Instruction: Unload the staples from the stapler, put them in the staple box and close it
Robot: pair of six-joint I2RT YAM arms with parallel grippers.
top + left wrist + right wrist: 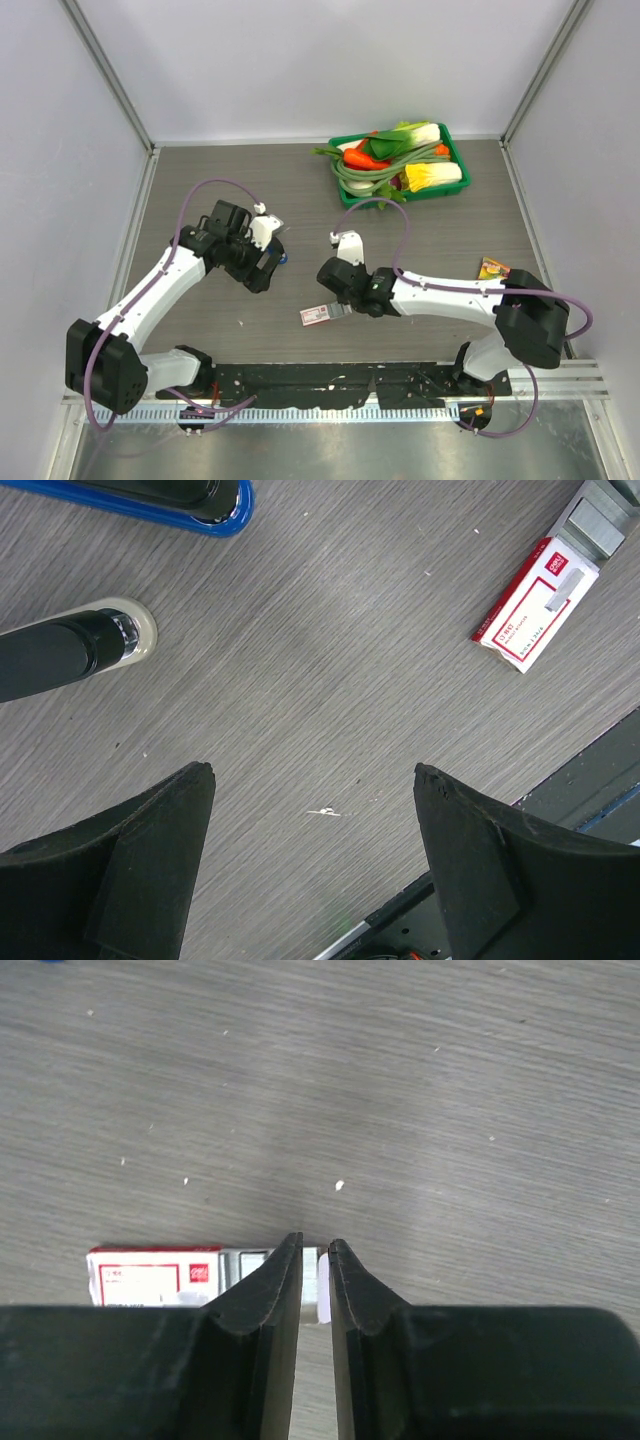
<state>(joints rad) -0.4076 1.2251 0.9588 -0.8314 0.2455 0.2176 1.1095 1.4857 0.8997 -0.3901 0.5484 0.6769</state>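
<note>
Left of table centre, the stapler (283, 258) lies on the grey wood-grain table (230, 170), its blue body just showing past the left gripper (266, 266). From the left wrist, the blue base and dark body of the stapler (228, 515) show at the top left. Left gripper (312, 770) released: both fingers (150, 870) stand wide apart above bare table, nothing between them, clear of the stapler. A black rod with a pale rounded end (90, 640) lies just below the stapler in that view; identity not determinable. White-and-red box (318, 315) sits near the front edge, between the two arms and well apart from the stapler. From the left wrist, the box (535, 605) shows a grey inner part sticking out of its far end. Right gripper (342, 308) is at the right end of this box. From the right wrist, the right gripper (315, 1245) has its fingers (265, 1290) drawn to a narrow slit directly over the pale end of the box (150, 1275); cannot tell whether that end is pinched or merely under the tips. Staples not discernible. At the back, just right of centre: green tray (463, 168) of toy vegetables (390, 160); small colourful packet (492, 268) by the right arm.
</note>
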